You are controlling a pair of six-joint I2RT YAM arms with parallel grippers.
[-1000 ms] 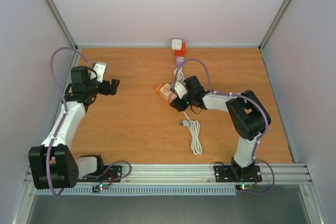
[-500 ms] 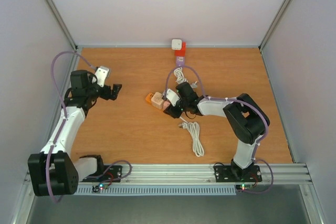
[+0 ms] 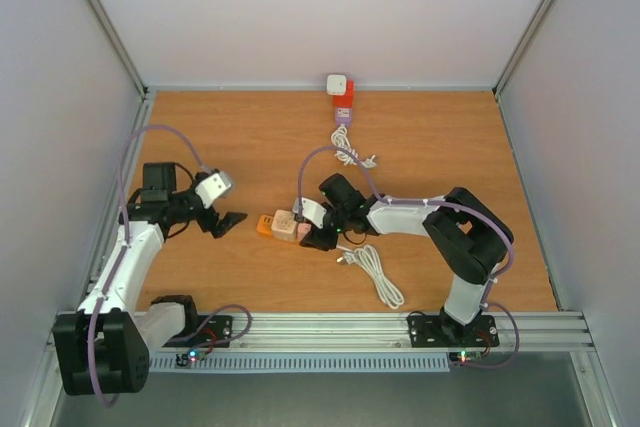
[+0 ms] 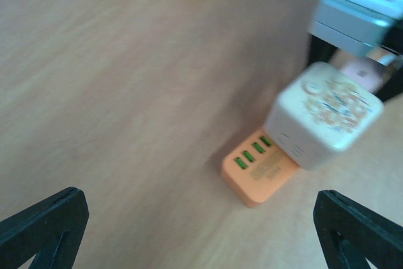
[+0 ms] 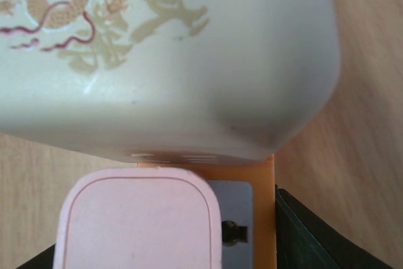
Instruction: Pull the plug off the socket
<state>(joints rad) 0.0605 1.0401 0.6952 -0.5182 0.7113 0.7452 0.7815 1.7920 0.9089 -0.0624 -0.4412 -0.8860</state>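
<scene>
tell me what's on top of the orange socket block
A cream dragon-print plug and a pink plug sit on the orange socket block, with a grey outlet showing beside the pink one. Their prongs are covered, so how deep they sit cannot be seen.

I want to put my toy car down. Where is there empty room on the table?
Bare table: the back-left corner, between the left arm and the red adapter; the back-right corner, behind the right arm. Crowded: the middle, where left gripper, right gripper, socket, plug and cable bunch together.
</scene>
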